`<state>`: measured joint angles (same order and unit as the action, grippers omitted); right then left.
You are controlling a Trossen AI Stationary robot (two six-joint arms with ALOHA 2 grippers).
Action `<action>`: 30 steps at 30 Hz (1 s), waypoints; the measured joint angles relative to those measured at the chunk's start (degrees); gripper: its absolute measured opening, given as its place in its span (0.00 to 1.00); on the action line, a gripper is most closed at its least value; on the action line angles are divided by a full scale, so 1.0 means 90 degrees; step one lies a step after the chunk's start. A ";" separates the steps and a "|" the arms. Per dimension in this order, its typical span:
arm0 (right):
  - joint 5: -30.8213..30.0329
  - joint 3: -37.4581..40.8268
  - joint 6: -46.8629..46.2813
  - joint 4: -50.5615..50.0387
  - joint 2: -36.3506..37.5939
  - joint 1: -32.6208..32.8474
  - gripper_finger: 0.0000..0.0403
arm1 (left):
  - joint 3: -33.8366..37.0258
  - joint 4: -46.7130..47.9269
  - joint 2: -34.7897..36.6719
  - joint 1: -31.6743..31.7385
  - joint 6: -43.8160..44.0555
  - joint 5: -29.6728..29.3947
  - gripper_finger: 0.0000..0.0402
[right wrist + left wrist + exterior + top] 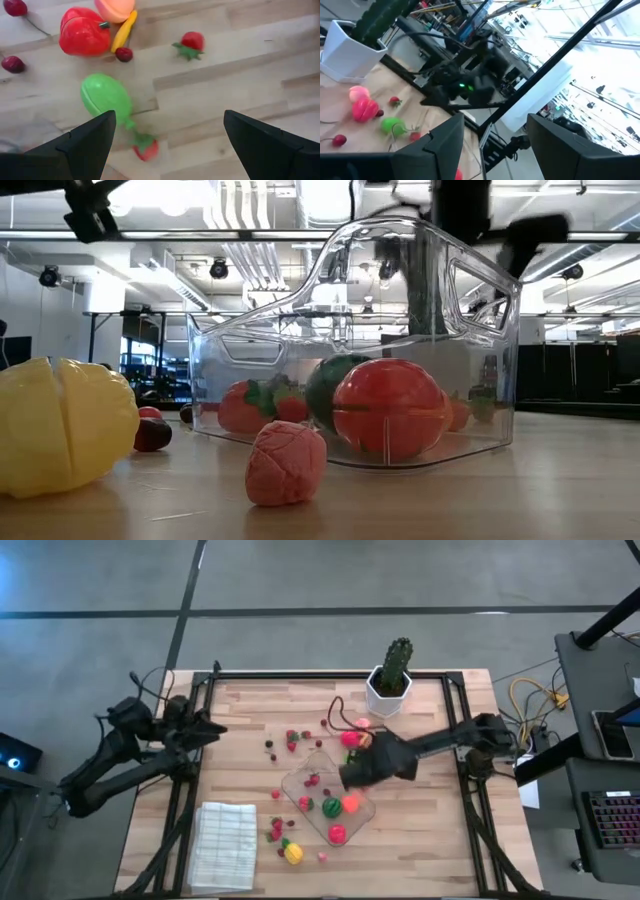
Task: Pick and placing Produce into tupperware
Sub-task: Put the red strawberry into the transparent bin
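The right gripper (352, 776) hovered with fingers spread wide and empty at the tupperware's (300, 783) one-o'clock rim, apparently between placements. A green piece (106, 96) lay below; taking it would require descent and closure. The left gripper (215, 727) waited half-open, empty, at the table's nine o'clock.

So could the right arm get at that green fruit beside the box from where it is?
Probably yes. The right gripper is open and hangs over the far end of the tupperware, with the green fruit just ahead of its fingers on bare wood. Small berries and larger pieces lie nearby, nothing on top.
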<state>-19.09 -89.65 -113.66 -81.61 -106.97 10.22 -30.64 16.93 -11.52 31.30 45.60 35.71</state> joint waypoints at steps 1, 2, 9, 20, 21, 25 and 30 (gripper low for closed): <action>0.0077 0.0098 0.0205 0.0166 0.0001 -0.0186 0.90 | 0.0036 0.0002 0.0001 0.0001 -0.0009 0.0003 0.50; 0.0153 0.0197 0.0379 0.0264 0.0001 -0.0368 0.90 | 0.0088 0.0007 -0.0028 0.0001 -0.0076 0.0003 0.50; 0.0774 0.0959 0.1070 0.0925 0.0266 -0.1552 0.90 | 0.0315 -0.0004 -0.0780 0.0004 -0.1021 -0.0001 0.50; 0.1295 0.2009 0.0422 0.1627 0.0405 -0.1805 0.90 | 0.0062 -0.0183 -0.1628 0.0004 -0.2144 0.0002 0.50; 0.1303 0.2077 0.0316 0.1620 0.0405 -0.1772 0.90 | 0.0062 -0.0245 -0.1631 0.0010 -0.2182 0.0004 0.50; 0.1289 0.2264 0.0133 0.1631 0.0414 -0.1748 0.90 | 0.0079 -0.0378 -0.1662 0.0010 -0.2640 -0.0062 0.50; 0.1115 0.2653 -0.0072 0.1644 0.0417 -0.1763 0.90 | 0.0088 -0.0572 -0.1707 0.0010 -0.3137 -0.0388 0.50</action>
<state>-9.06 -65.77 -114.31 -66.81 -103.22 -5.65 -29.85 11.78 -26.89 31.40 17.37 32.22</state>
